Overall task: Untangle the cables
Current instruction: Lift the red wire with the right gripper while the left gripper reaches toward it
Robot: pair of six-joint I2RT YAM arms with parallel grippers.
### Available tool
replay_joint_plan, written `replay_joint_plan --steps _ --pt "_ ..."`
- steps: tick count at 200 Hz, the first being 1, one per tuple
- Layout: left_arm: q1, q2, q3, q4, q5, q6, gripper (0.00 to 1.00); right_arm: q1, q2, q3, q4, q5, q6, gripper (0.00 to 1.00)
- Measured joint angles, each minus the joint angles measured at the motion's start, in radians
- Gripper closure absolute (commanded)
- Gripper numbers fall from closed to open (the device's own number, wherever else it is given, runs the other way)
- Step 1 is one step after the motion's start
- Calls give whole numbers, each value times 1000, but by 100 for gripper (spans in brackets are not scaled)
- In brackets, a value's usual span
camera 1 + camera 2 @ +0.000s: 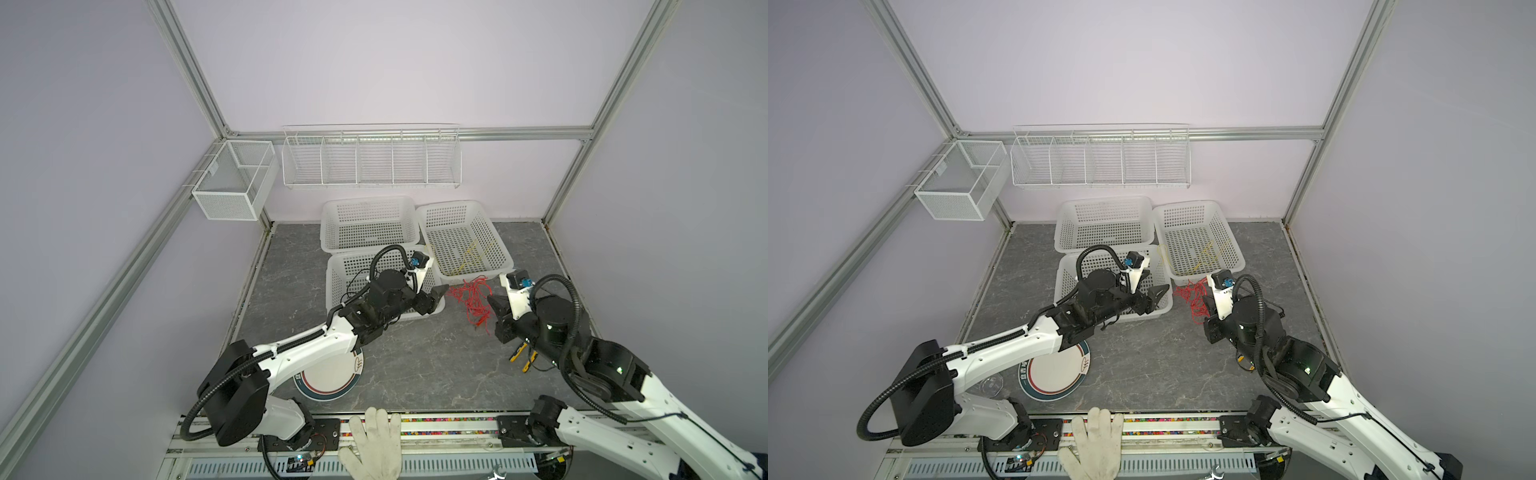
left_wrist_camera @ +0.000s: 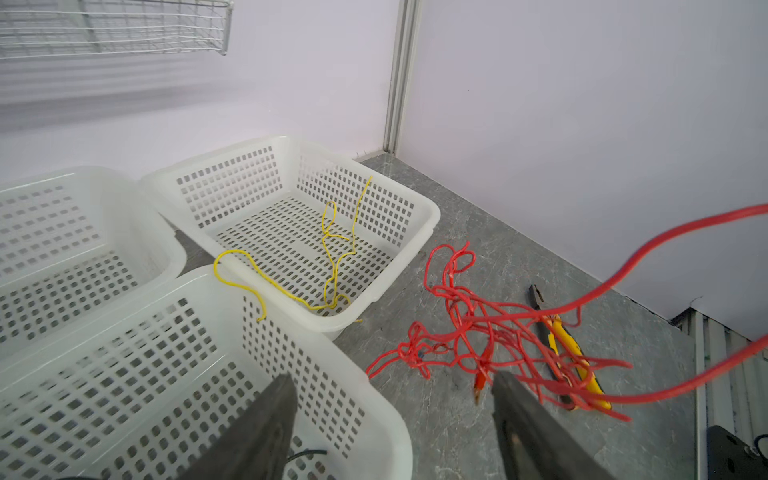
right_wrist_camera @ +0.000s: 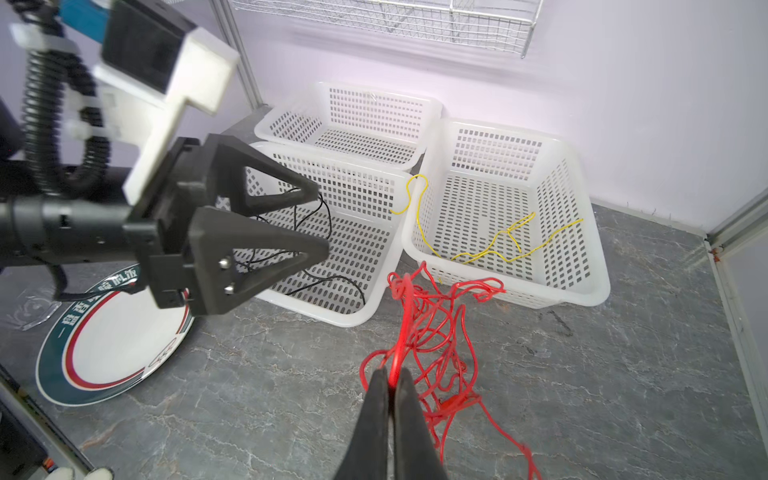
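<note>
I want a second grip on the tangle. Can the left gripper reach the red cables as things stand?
Probably yes. The left gripper is open over the near basket's corner, beside the red cables, with only bare table between. The right gripper, shut on one red strand, is opposite.

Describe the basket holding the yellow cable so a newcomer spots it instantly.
On the grey table lies a red cable heap. The white basket just behind it is the one. Unlike the two baskets to its left, it holds a yellow cable.
</note>
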Motion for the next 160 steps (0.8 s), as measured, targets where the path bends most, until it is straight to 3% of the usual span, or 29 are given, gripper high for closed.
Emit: replay_joint_plan --steps 72,160 --pt "-95 184 111 3 -15 86 26 -2 -63 0 -23 4 -36 94" --pt "-97 198 107 34 -77 134 24 -2 -124 0 -47 27 -52 94"
